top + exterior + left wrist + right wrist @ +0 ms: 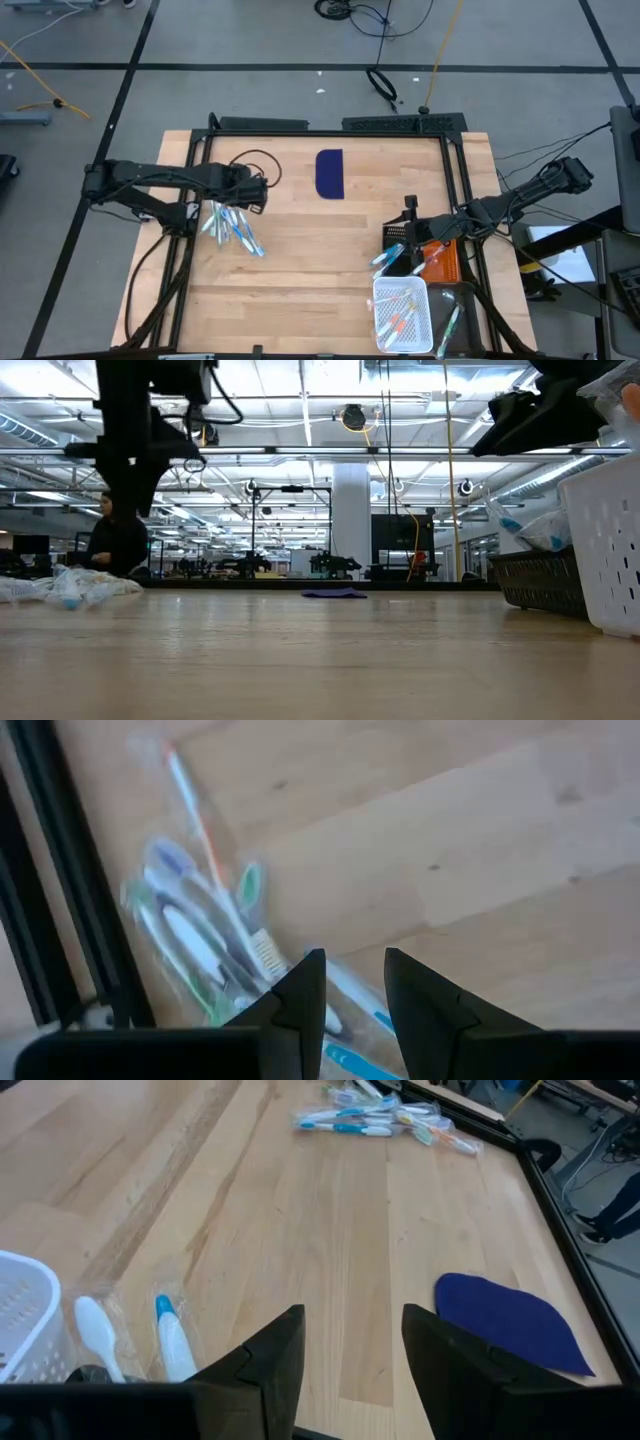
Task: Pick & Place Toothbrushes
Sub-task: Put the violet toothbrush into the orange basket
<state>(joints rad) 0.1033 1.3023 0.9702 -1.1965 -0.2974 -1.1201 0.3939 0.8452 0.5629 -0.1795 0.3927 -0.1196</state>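
Note:
A pile of wrapped toothbrushes [231, 226], mostly light blue and white, lies flat on the wooden table near its left side. It shows up close in the left wrist view [205, 935]. My left gripper [355, 960] hangs open just above the pile's edge, pointing steeply down, with nothing between its fingers. My right gripper [352, 1315] is open and holds nothing, raised over the black basket [398, 243] at the right. Two toothbrushes [170, 1342] stick out of that basket below it. More toothbrushes [398, 312] lie in the white basket [402, 290].
A dark blue flat piece [330, 172] lies at the table's far middle. An orange object [441, 262] sits beside the black basket. A green toothbrush [450, 325] lies right of the white basket. A black frame rail [60, 910] runs close by the pile.

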